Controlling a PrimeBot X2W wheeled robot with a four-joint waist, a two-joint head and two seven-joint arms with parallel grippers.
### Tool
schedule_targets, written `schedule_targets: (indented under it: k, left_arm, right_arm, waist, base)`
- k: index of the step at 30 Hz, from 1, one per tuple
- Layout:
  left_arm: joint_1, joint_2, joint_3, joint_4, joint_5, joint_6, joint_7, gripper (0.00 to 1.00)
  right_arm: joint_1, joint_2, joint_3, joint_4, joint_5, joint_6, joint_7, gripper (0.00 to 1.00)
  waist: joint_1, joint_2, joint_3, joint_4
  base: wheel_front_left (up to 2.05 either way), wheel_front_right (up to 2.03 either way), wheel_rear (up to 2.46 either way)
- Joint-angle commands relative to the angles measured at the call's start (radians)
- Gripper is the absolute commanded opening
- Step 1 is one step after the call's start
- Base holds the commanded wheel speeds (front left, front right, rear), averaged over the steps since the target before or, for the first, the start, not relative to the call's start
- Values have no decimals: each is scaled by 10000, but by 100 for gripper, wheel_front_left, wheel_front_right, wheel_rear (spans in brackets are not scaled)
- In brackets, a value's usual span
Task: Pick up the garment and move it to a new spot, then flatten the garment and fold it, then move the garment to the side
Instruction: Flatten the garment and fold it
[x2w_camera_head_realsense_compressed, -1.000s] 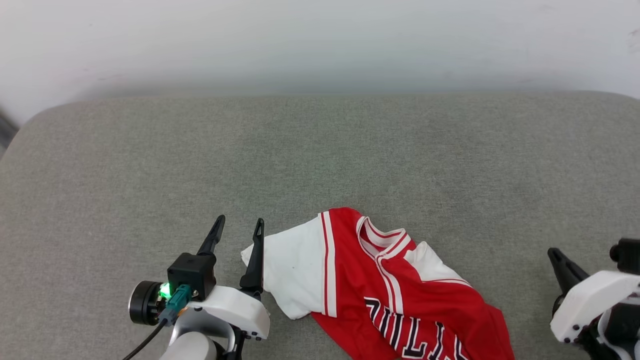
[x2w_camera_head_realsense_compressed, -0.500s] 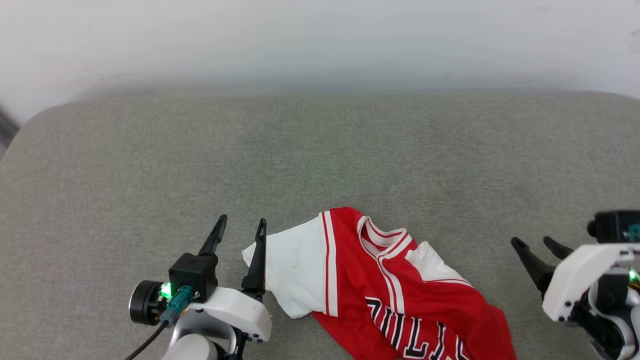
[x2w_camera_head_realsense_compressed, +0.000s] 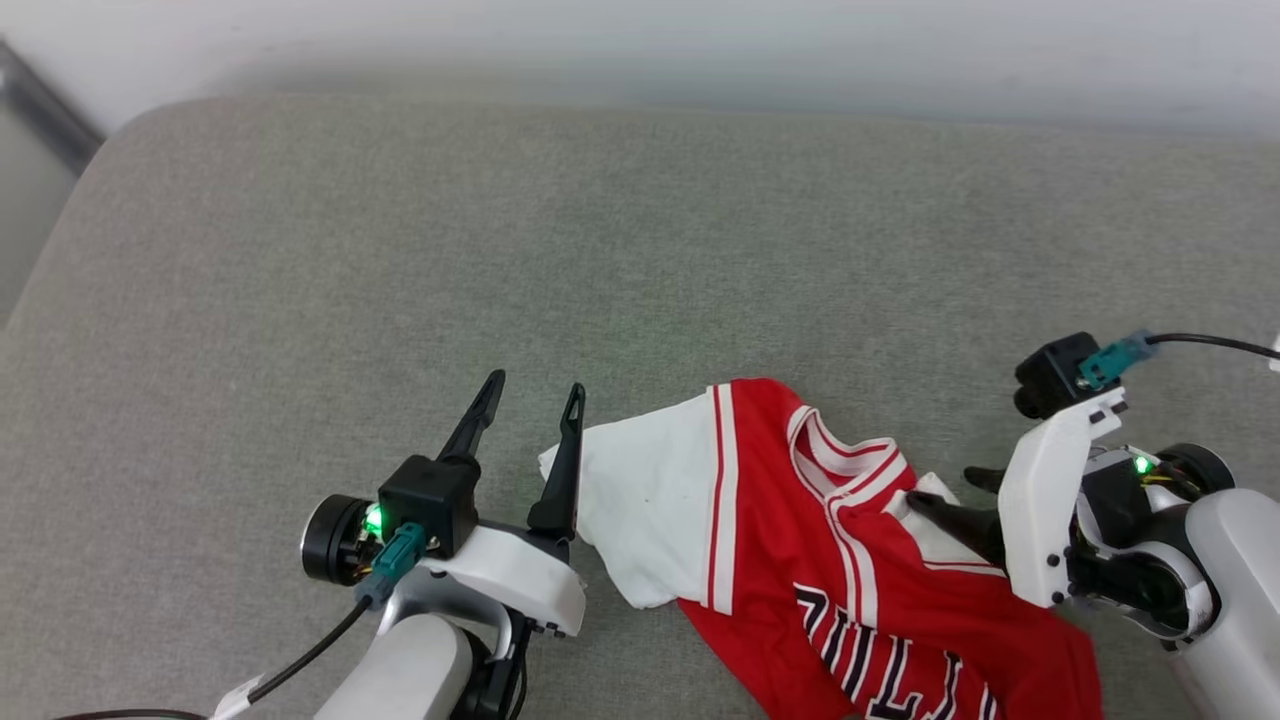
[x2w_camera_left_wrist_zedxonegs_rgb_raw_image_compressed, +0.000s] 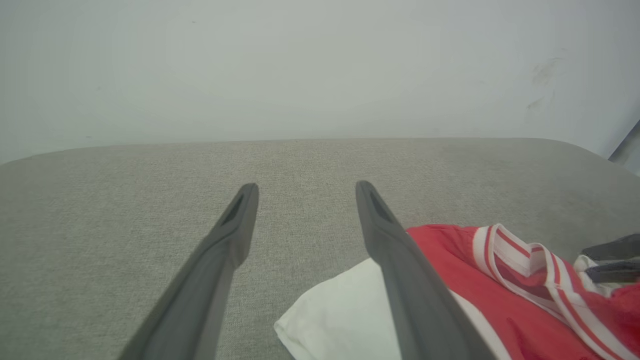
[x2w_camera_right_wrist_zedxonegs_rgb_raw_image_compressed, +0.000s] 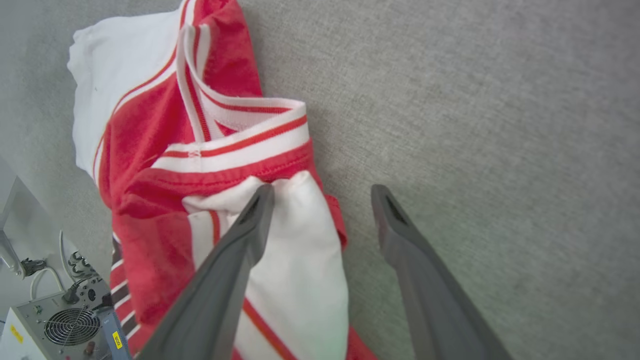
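Note:
The garment (x2w_camera_head_realsense_compressed: 800, 540), a red jersey with white sleeves and a striped collar, lies crumpled on the grey cushion (x2w_camera_head_realsense_compressed: 640, 250) near its front. My left gripper (x2w_camera_head_realsense_compressed: 535, 383) stands open just left of the white sleeve (x2w_camera_left_wrist_zedxonegs_rgb_raw_image_compressed: 340, 310), one finger along the sleeve's edge, nothing between its fingers. My right gripper (x2w_camera_head_realsense_compressed: 945, 488) is open and low over the garment's other white sleeve (x2w_camera_right_wrist_zedxonegs_rgb_raw_image_compressed: 300, 260). In the right wrist view one finger (x2w_camera_right_wrist_zedxonegs_rgb_raw_image_compressed: 250, 220) rests on that sleeve just below the collar (x2w_camera_right_wrist_zedxonegs_rgb_raw_image_compressed: 235, 145), while the other finger (x2w_camera_right_wrist_zedxonegs_rgb_raw_image_compressed: 395, 225) is over bare cushion.
A pale wall (x2w_camera_head_realsense_compressed: 640, 40) runs behind the cushion. The cushion's rounded left corner (x2w_camera_head_realsense_compressed: 110, 140) drops to a floor strip. Off the cushion's near edge, a white box with a fan (x2w_camera_right_wrist_zedxonegs_rgb_raw_image_compressed: 65, 325) and cables stands below. Bare cushion stretches behind and to the left of the garment.
The head camera has shifted, so the whole picture moved. My right gripper swung in from the right edge onto the garment's white sleeve, its fingers now apart. The left gripper keeps its place by the sleeve.

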Motion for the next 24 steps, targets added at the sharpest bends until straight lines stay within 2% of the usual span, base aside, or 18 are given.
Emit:
schedule_targets:
  k: [1,6,7,8,15,17,20,24]
  left_arm:
    - [-170,-45,7,42,26,-17,-68,100]
    - [-297,-144,14,179,61,-86,-153,100]
    - [-307,-146,28,202,68,-72,-161,100]
    - [-323,-157,38,218,75,-79,-175,100]
    - [-328,-188,110,339,92,-63,-223,100]
    - [-279,-198,127,360,101,-34,-230,100]
    - [-177,-156,164,389,112,-7,-239,100]
    - [-52,-118,175,382,82,-9,-254,100]
  right_arm:
    - [-236,-187,256,80,233,-4,125,100]
    - [-697,-799,1379,84,1064,-4,281,98]
    - [-787,-900,1536,89,1210,-4,215,19]
    - [-850,-976,1675,136,1383,-4,229,0]
    - [-1297,-1315,2062,279,1997,-4,-204,0]
    - [-1438,-1513,1955,416,1806,-5,-525,0]
    - [-1549,-1479,1577,738,1544,-5,-1078,0]
    - [-1504,-1323,344,1550,932,-7,-1913,0]
  waist:
    - [-1,0,204,200]
    - [-1,0,377,312]
    - [-1,0,401,313]
    - [-1,0,421,309]
    - [-1,0,396,179]
    - [-1,0,333,113]
    - [-1,0,197,-19]
    - [-1,0,33,-179]
  base:
    - [0,0,0]
    - [0,0,0]
    - [0,0,0]
    - [0,0,0]
    - [0,0,0]
    - [0,0,0]
    - [0,0,0]
    - [0,0,0]
